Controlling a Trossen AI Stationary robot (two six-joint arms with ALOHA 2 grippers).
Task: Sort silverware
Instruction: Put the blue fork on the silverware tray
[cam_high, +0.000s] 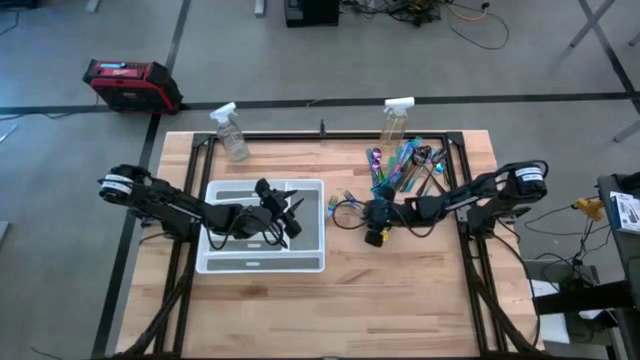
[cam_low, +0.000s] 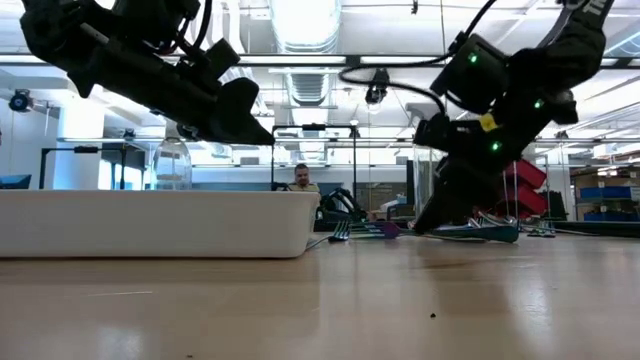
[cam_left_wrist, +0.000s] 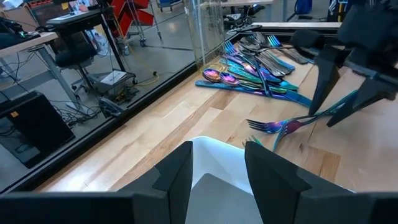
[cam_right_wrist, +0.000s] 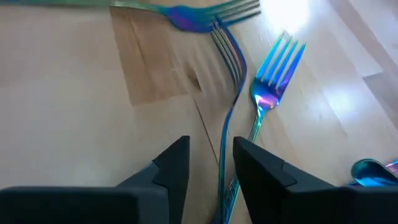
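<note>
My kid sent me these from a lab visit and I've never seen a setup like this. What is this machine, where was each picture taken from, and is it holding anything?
It is a robot with two dark arms at a wooden table, each ending in a two-finger claw. One picture looks straight down, one looks level across the tabletop, and two come from cameras on the wrists.

The left claw hovers over a white tray, fingers open, holding nothing. The right claw is low over the table beside a few loose forks; its fingers are apart and grip nothing.

Farther back lies a pile of shiny blue-purple silverware, waiting to be sorted. Two clear spray bottles stand at the far edge.
</note>
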